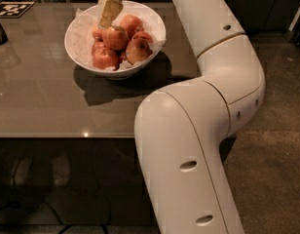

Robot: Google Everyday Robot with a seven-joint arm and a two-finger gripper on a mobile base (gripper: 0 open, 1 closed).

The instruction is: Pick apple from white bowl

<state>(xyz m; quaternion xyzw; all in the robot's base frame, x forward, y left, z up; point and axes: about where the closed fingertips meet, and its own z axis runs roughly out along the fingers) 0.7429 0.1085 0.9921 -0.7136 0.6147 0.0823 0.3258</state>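
Grey tabletop [43, 106] fills your left side, and the white arm [228, 72] bends in past its right edge. Near the far edge sits the white bowl [74, 43], with the apple [115, 37] topmost in the pile. Your gripper [110, 11] hangs just above it; whether it is open or closed, I cannot tell. Descend straight, centred, clear of neighbouring fruit.

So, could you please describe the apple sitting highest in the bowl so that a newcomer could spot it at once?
On the brown table stands a white bowl of red apples, with the gripper hanging over it. The apple sits mid-pile, just below the gripper. It alone rides on top of the others, more orange-red than the darker one in front.
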